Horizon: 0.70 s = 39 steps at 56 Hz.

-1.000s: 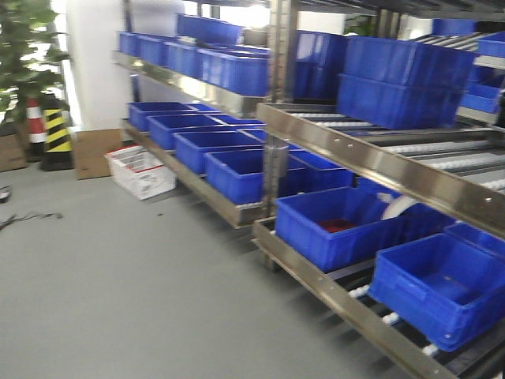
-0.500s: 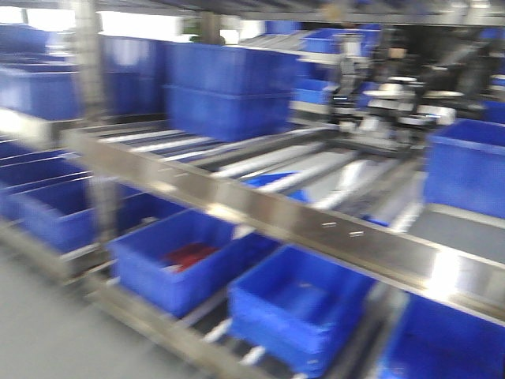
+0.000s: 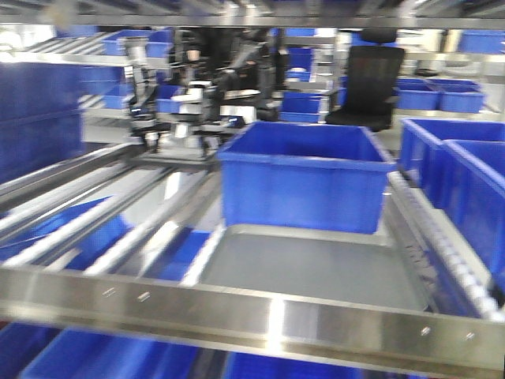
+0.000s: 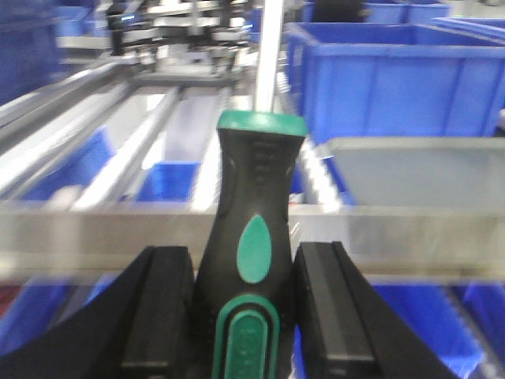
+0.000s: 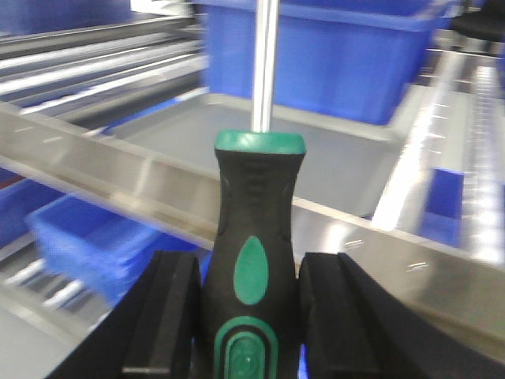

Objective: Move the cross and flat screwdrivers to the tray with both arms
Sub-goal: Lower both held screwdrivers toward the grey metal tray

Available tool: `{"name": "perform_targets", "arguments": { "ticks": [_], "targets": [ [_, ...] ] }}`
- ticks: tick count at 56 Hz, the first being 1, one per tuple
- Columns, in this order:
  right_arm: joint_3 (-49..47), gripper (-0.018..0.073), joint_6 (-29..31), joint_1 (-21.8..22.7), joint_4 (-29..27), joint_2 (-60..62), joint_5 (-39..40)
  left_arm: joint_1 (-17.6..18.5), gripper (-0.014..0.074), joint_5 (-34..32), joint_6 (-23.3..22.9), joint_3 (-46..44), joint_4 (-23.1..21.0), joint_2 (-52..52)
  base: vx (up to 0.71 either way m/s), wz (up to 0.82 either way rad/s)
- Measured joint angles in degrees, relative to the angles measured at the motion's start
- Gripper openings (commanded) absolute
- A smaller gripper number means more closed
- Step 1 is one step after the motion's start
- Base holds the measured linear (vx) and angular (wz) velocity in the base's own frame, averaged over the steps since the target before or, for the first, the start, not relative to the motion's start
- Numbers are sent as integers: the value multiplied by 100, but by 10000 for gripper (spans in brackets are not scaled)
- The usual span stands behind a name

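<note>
My left gripper [image 4: 246, 308] is shut on a screwdriver [image 4: 254, 213] with a black handle and green bands; its steel shaft points forward, up the frame. My right gripper [image 5: 248, 316] is shut on a second, alike screwdriver [image 5: 256, 213], shaft also pointing forward. The tips are out of frame, so I cannot tell cross from flat. The shallow grey tray [image 3: 316, 268] lies on the roller shelf straight ahead in the front view, behind the steel rail. It shows at right in the left wrist view as the tray [image 4: 418, 170] and beyond the right screwdriver as the tray [image 5: 331, 158]. Neither of my arms shows in the front view.
A deep blue crate [image 3: 304, 178] stands just behind the tray. More blue crates [image 3: 450, 170] sit to the right, and others on the lower shelf [image 3: 118, 355]. A steel shelf rail [image 3: 252, 316] crosses the front. A black office chair [image 3: 367, 79] stands in the background.
The front view has swung right along the racks, from the floor and shelf ends to facing the grey tray and the crate behind it.
</note>
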<state>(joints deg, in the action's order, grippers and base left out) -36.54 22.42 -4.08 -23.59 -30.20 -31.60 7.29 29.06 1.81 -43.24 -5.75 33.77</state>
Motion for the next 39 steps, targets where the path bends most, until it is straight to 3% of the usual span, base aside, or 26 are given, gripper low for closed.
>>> {"name": "perform_targets", "arguments": {
  "ticks": [39],
  "targets": [
    [0, -8, 0, 0, 0, 0, 0, 0, -6, 0, 0, 0, 0, 0, 32, -25]
  ]
}}
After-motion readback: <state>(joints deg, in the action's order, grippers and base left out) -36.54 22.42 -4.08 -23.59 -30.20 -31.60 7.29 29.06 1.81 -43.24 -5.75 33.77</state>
